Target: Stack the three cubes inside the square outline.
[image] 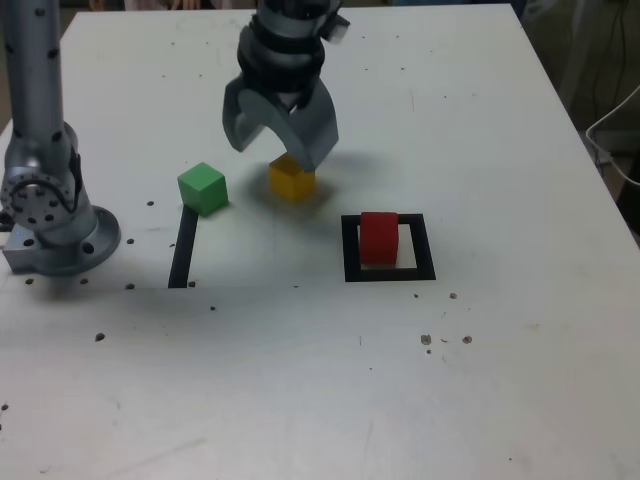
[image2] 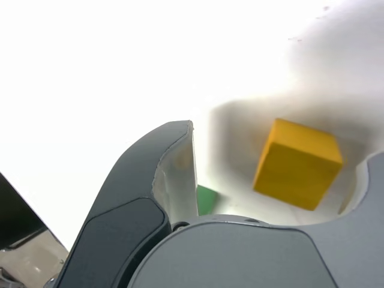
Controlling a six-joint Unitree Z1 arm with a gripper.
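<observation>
- The tool (image: 283,152) hangs spread, gripping nothing, over the yellow cube (image: 292,179) on the tabletop (image: 480,120).
- Red cube (image: 379,238) sits inside the square outline (image: 350,250); green cube (image: 203,188) lies left in the exterior view.
- Risk: a jaw tip landing on the yellow cube could knock it aside.

Grey claw (image: 277,150), black wrist, silver arm (image: 35,90)

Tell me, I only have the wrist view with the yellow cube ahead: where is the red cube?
Observer: The red cube sits inside the square outline, to the exterior view's right of the yellow cube.
Operator: Anything stacked on it?
Observer: No, its top is bare.
Operator: And the green cube?
Observer: The green cube stands apart at the exterior view's left of yellow, by the far end of a tape strip.
</observation>
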